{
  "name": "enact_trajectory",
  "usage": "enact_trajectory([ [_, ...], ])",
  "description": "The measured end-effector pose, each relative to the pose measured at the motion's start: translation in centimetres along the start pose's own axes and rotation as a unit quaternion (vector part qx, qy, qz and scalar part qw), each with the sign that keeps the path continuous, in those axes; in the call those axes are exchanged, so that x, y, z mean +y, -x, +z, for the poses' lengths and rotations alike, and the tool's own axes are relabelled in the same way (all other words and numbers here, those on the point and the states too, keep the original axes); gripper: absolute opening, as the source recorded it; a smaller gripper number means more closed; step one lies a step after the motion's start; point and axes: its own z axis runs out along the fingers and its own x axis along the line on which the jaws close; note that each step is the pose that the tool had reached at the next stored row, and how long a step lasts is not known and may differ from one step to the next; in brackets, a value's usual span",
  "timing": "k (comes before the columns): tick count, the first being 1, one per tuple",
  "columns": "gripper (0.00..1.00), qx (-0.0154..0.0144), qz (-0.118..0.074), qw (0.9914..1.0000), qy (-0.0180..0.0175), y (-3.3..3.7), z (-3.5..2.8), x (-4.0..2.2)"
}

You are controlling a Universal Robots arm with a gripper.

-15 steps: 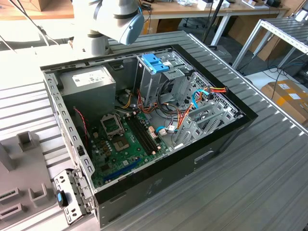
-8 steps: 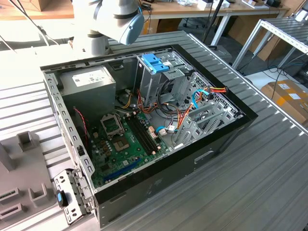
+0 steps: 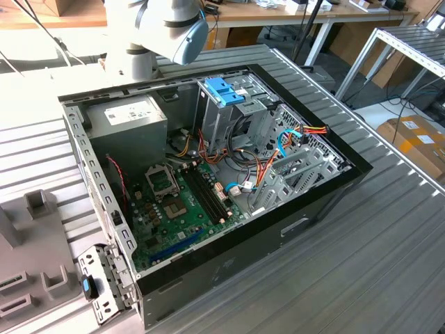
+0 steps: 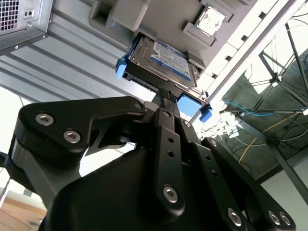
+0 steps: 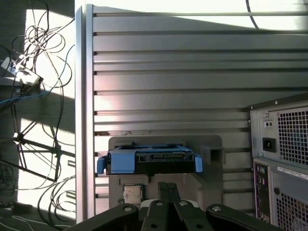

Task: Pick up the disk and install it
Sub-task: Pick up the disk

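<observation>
exterior view: one open computer case (image 3: 316,209) lies on the ribbed metal counter (image 3: 368,271) with its inside bare. in it are one green motherboard (image 3: 182,209), one grey power supply (image 3: 132,118) and one blue handle (image 3: 224,92) on a metal cage. the red, orange and blue wires are too crowded to count. one robot arm (image 3: 163,28) stands behind the case, cut off by the picture's upper edge. at the exterior view's left sits a grey moulded fixture (image 3: 31,243), partly cut off. one small metal bracket (image 3: 101,285) with a blue clip stands at the case's near corner. one cardboard box (image 3: 417,139) lies at the exterior view's right.

second wrist view: one disk (image 4: 161,60) rests label face out in a grey holder (image 4: 163,21), with light-blue rails on two sides. the black pincer (image 4: 165,92) has its two fingers clenched together with nothing between them. its tips are in the air well above the disk, only overlapping its edge in the view. its linkages hide part of one rail. one square chip (image 4: 211,19) sits in a pocket of the holder, just beside the disk.

first wrist view: the one disk (image 5: 149,161) shows edge-on in the holder (image 5: 211,144), a blue rail end at each side. the pincer (image 5: 167,184) has its tips pressed together well above the disk. the chip (image 5: 132,194) lies close by. the case's rear panel (image 5: 284,144) stands near, cut off. loose cables (image 5: 38,53) beyond the counter's (image 5: 168,62) edge are too tangled to count.
</observation>
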Motion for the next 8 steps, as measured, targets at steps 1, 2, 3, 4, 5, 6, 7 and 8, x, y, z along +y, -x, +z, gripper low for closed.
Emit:
enact_trajectory([
  [1, 0.11, 0.0000, 0.000, 1.00000, 0.0000, 0.00, 0.00, 0.00],
  [2, 0.11, 0.0000, -0.001, 1.00000, 0.0000, 0.00, 0.00, 0.00],
  [3, 0.11, 0.0000, -0.001, 1.00000, 0.0001, 0.00, 0.00, 0.00],
  [4, 0.11, 0.0001, -0.002, 1.00000, 0.0000, 0.00, 0.00, 0.00],
  [5, 0.11, 0.0001, -0.002, 1.00000, 0.0001, 0.00, 0.00, 0.00],
  [6, 0.11, 0.0001, -0.002, 1.00000, 0.0001, 0.00, 0.00, 0.00],
  [7, 0.11, 0.0001, -0.002, 1.00000, 0.0001, 0.00, 0.00, 0.00],
  [8, 0.11, 0.0001, -0.003, 1.00000, 0.0001, 0.00, 0.00, 0.00],
])
